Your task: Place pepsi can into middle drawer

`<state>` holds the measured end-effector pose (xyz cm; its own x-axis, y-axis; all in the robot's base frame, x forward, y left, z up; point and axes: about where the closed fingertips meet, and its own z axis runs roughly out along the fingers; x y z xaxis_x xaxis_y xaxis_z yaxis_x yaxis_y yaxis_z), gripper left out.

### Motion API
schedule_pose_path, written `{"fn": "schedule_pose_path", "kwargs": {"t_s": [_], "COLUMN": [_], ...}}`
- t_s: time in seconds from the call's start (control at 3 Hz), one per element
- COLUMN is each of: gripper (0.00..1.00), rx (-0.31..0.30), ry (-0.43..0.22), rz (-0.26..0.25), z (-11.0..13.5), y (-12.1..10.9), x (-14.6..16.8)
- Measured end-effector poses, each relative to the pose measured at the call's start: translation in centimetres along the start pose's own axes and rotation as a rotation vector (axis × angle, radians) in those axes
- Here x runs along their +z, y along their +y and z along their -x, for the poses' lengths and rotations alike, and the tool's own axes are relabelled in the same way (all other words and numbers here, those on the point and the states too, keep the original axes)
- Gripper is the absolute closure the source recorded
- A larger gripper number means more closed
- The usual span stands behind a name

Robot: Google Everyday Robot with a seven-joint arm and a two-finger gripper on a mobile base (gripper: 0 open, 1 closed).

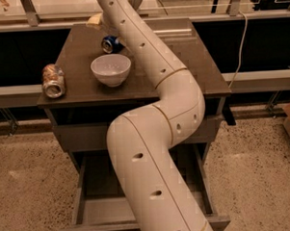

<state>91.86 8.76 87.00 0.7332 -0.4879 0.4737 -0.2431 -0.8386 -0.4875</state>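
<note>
The pepsi can (pixel 110 44), blue with white markings, lies on its side at the back of the dark cabinet top (pixel 186 62), just behind the white bowl. My gripper (pixel 97 21) is at the back left of the cabinet top, just above and behind the can, mostly hidden by my white arm (pixel 147 64). The middle drawer (pixel 93 209) stands pulled open at the bottom of the view, with a pale grey floor. My arm crosses over its right half.
A white bowl (pixel 111 69) sits mid-left on the cabinet top. A tan-and-orange can (pixel 53 80) lies on its side near the left edge. A closed drawer front (pixel 83 137) is above the open one. Rails and a cable run behind the cabinet.
</note>
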Motion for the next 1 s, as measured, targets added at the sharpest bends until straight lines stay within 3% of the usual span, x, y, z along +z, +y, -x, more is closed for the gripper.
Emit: {"fn": "schedule_pose_path", "kwargs": {"t_s": [0.33,1.0], "gripper": [0.03,0.36], "rx": [0.003,0.008], "ry": [0.079,0.08], "rz": [0.015,0.05], "z": [-1.24,-0.73], "y": [0.01,0.57], "x": [1.78,2.71]}}
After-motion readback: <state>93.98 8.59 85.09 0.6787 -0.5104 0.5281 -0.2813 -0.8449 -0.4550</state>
